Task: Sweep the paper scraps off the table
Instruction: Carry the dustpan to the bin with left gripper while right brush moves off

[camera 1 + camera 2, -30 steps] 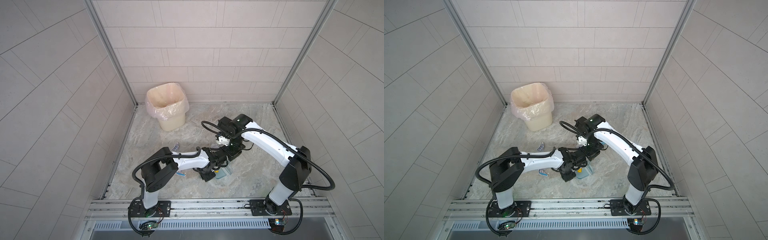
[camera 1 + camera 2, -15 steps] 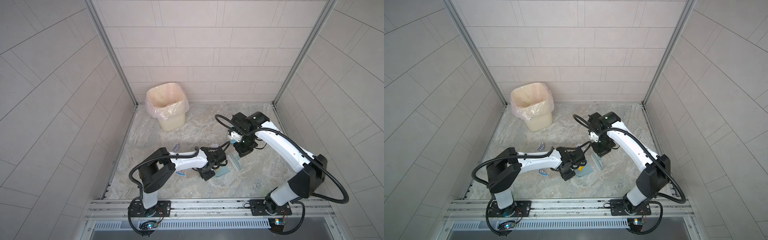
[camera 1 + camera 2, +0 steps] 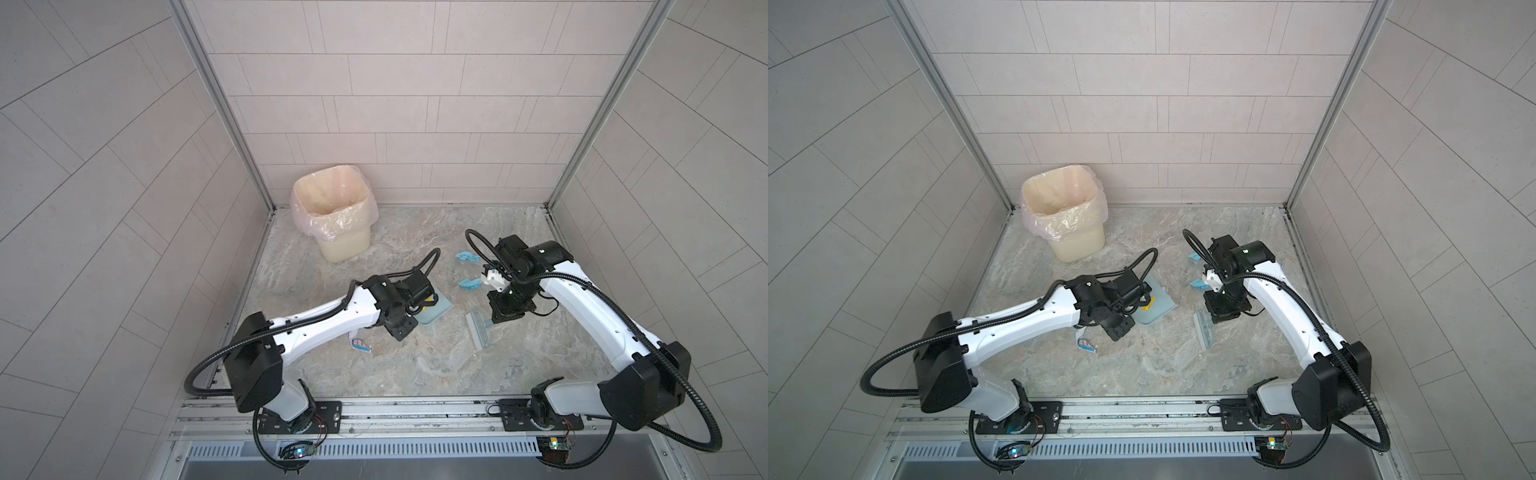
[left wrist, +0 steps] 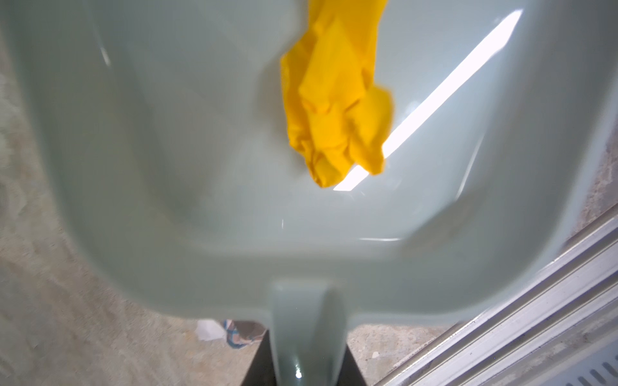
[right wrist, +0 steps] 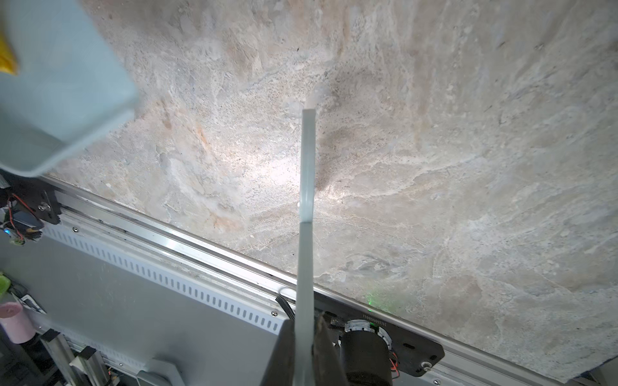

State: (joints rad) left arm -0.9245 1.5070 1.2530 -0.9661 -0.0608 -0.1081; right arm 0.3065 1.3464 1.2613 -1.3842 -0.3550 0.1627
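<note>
Paper scraps nr R arm, wrist down

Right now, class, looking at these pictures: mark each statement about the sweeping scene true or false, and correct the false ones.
1. A yellow scrap lies in the dustpan. True.
2. The right pincer holds the dustpan. False: it is shut on the brush; the left pincer grips the dustpan's handle.
3. On the table lie light blue scraps. True.
4. The bin lies tipped over. False: it stands upright in the far left corner.
</note>
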